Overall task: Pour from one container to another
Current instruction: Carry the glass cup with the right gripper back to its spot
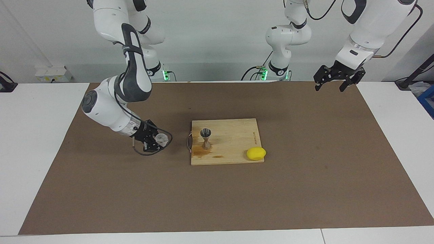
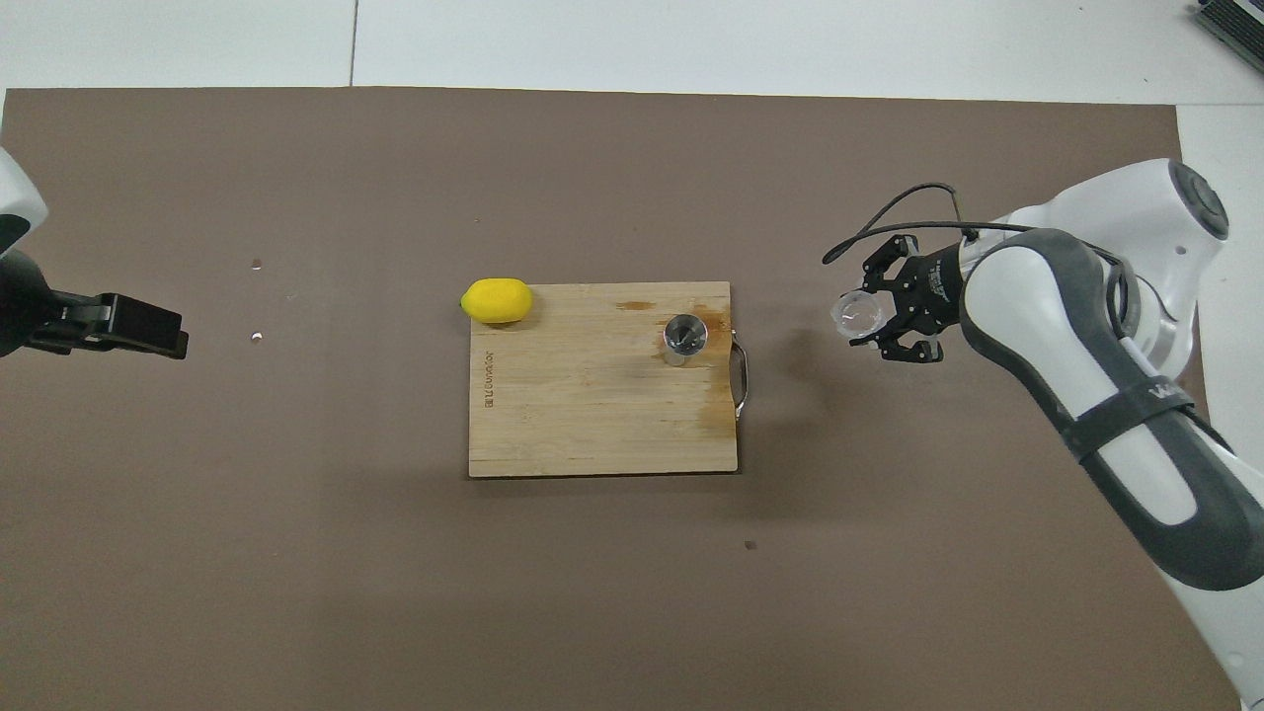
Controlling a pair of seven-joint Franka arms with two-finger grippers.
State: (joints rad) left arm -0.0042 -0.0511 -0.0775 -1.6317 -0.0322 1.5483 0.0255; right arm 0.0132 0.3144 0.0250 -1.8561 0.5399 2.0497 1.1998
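My right gripper (image 1: 156, 141) (image 2: 869, 324) is shut on the small clear cup (image 1: 161, 139) (image 2: 856, 314) and holds it just above the brown mat, beside the cutting board's handle end. The steel hourglass jigger (image 1: 205, 138) (image 2: 683, 337) stands upright on the wooden cutting board (image 1: 234, 135) (image 2: 592, 405), apart from the cup, with brown stains on the wood around it. My left gripper (image 1: 334, 83) (image 2: 148, 331) hangs open in the air over the mat's edge at the left arm's end and waits.
A yellow lemon (image 1: 256, 153) (image 2: 497, 300) lies at the board's corner farthest from the robots, toward the left arm's end. A metal handle (image 1: 189, 140) (image 2: 743, 373) sticks out of the board toward the cup. The brown mat (image 1: 305, 189) covers the table.
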